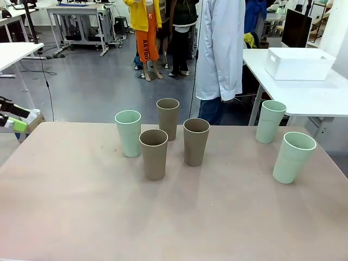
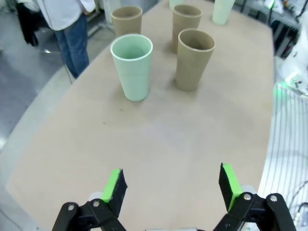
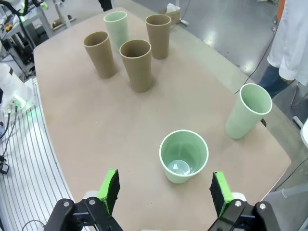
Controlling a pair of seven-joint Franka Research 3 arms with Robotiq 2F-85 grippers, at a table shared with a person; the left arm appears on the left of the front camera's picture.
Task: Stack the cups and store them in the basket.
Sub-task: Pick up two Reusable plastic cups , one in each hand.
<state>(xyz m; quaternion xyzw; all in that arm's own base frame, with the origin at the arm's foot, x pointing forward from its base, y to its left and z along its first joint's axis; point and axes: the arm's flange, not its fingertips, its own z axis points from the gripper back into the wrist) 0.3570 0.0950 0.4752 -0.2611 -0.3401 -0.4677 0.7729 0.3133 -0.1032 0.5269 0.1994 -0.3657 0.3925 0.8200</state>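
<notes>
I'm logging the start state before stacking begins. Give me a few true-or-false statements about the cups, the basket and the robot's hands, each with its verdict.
1. The three brown cups stand apart, none stacked. True.
2. The basket sits among the cups. False: it stands on a separate white table beyond the far right corner.
3. The right hand is open and empty. True.
4. One green cup lies on its side. False: all three mint cups stand upright.
5. The left hand grips a brown cup. False: it is open, holding nothing.
</notes>
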